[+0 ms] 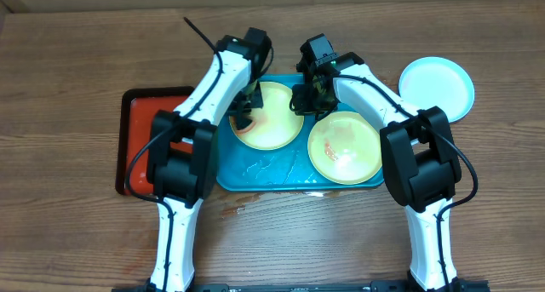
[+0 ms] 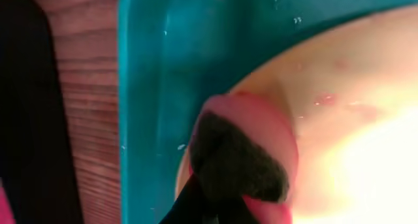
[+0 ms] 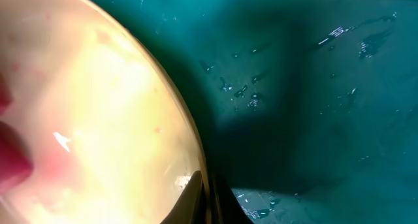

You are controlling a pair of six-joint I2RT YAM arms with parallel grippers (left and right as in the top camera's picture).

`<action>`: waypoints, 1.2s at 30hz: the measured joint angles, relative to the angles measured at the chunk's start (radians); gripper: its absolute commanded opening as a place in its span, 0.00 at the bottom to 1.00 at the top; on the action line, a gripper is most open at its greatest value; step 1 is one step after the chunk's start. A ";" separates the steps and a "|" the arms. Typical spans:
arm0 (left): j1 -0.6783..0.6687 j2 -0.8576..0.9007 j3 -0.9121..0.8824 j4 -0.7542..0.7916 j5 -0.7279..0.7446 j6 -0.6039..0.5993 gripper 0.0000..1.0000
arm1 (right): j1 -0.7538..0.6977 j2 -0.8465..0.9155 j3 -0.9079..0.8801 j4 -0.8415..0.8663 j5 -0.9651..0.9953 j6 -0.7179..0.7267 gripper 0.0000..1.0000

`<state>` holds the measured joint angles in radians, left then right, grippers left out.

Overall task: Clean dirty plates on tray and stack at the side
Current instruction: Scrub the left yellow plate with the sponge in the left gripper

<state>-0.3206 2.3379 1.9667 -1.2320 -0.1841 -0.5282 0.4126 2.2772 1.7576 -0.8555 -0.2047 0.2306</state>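
Observation:
Two pale yellow-green plates lie in the wet teal tray point(image 1: 255, 168). The left plate point(image 1: 277, 122) has red smears, and so does the right plate point(image 1: 345, 147). My left gripper point(image 1: 244, 115) is shut on a pink sponge with a dark pad point(image 2: 241, 159) and presses it on the left plate point(image 2: 346, 119) near its left rim. My right gripper point(image 1: 304, 100) is shut on that plate's right rim point(image 3: 196, 178), one finger on each side point(image 3: 208, 201). A light blue plate point(image 1: 436, 88) lies on the table to the right of the tray.
A red tray with a black rim point(image 1: 140, 139) lies a little way from the teal tray's left side. Water droplets cover the teal tray floor point(image 3: 313, 87). The wooden table point(image 1: 77, 62) surrounds everything.

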 measured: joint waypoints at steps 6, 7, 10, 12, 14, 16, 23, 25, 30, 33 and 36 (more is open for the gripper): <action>0.044 0.005 0.104 0.027 0.279 0.074 0.04 | 0.000 0.000 0.000 0.000 0.000 0.005 0.04; 0.047 0.005 0.115 0.036 0.325 0.080 0.04 | 0.000 0.000 0.000 -0.001 0.000 0.005 0.04; 0.041 0.005 0.121 0.046 0.428 0.093 0.04 | 0.000 0.000 0.000 -0.001 0.000 0.005 0.04; 0.028 0.006 0.109 0.047 0.450 0.095 0.04 | 0.000 0.000 0.000 -0.001 0.000 0.005 0.04; 0.010 0.006 0.089 0.052 0.453 0.097 0.04 | 0.000 0.000 0.000 -0.001 0.000 0.005 0.04; -0.008 0.006 0.060 0.053 0.436 0.099 0.04 | 0.000 0.000 0.000 -0.001 0.000 0.005 0.04; -0.025 0.006 -0.051 0.088 0.344 0.102 0.04 | 0.000 0.000 0.000 -0.003 -0.001 0.005 0.04; -0.026 -0.002 -0.071 0.103 0.317 0.102 0.04 | 0.002 0.000 0.000 -0.002 -0.002 0.005 0.04; -0.036 -0.013 -0.082 0.069 0.165 0.101 0.04 | 0.009 0.001 0.000 -0.003 -0.009 0.009 0.04; -0.034 -0.013 -0.077 0.016 0.040 0.097 0.04 | 0.010 0.001 0.000 -0.004 -0.013 0.010 0.04; -0.018 -0.009 -0.057 -0.039 -0.064 0.089 0.04 | 0.010 0.001 0.000 -0.004 -0.013 0.010 0.04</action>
<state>-0.3389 2.3287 1.9099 -1.2709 -0.2481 -0.4389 0.4225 2.2784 1.7580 -0.8593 -0.2173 0.2405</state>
